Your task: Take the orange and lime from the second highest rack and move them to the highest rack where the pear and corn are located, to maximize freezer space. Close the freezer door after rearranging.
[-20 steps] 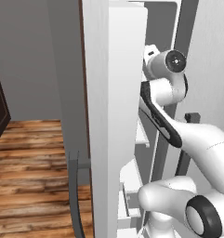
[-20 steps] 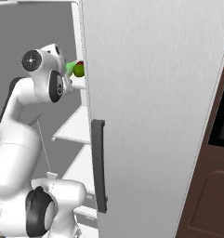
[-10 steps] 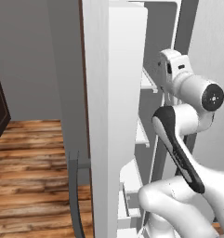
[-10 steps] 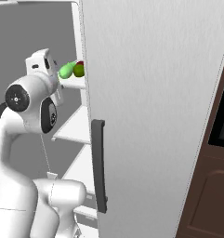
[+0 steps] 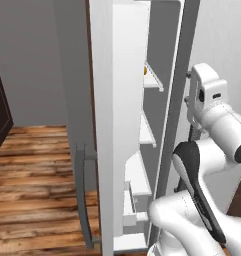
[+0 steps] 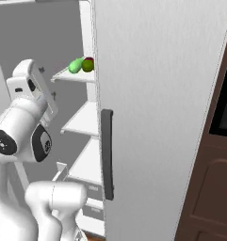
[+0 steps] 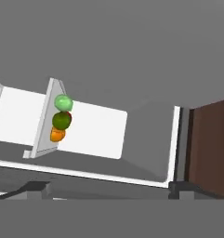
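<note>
The freezer door (image 5: 103, 150) stands wide open, edge on, with its dark bar handle (image 5: 84, 196) on the grey outer side. On the highest rack that shows (image 6: 73, 76) lie a pale green pear (image 6: 75, 66) and a dark green lime (image 6: 88, 64). In the rolled hand view, the pear (image 7: 62, 102), lime (image 7: 62, 121) and orange (image 7: 57, 135) sit in a row on that rack (image 7: 42, 125). A sliver of the orange (image 5: 145, 70) peeks out. The corn is hidden. My gripper (image 7: 108, 188) is open and empty, well back from the rack.
Two bare racks (image 5: 147, 135) and drawers (image 5: 134, 210) lie below the fruit. A closed grey door (image 6: 157, 108) with a dark handle (image 6: 107, 160) flanks the compartment, and a dark brown cabinet (image 6: 214, 188) stands beyond it. Wooden floor (image 5: 32, 175) lies left of the open door.
The hand has drawn back from the fruit rack and swung outward and lower. Its jaws stayed open and empty. The fruit has not moved.
</note>
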Robot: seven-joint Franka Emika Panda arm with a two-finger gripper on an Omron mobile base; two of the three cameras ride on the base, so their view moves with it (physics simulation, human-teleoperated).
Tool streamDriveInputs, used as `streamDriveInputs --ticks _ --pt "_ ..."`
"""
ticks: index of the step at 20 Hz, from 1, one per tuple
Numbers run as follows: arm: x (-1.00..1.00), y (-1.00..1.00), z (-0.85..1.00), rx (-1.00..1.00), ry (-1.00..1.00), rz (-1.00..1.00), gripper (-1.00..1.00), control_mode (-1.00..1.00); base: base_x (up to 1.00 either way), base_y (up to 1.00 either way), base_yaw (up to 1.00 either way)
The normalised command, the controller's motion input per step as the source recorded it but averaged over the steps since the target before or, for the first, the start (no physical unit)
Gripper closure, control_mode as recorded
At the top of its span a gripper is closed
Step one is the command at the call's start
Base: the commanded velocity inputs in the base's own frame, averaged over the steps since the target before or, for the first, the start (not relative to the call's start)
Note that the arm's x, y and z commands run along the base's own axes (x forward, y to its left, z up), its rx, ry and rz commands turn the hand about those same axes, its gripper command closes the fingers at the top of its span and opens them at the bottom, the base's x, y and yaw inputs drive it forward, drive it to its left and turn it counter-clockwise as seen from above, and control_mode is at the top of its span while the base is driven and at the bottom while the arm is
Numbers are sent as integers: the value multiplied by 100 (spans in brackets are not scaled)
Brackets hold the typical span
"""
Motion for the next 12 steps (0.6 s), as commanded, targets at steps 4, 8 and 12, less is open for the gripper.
streamDriveInputs --ticks 4,8,12 --pt "0 0 0 0 0 0 -100 100 -100 17 -14" --pt "0 0 0 0 0 0 -100 100 -100 40 -33" --pt "0 0 0 0 0 0 -100 100 -83 80 -43"
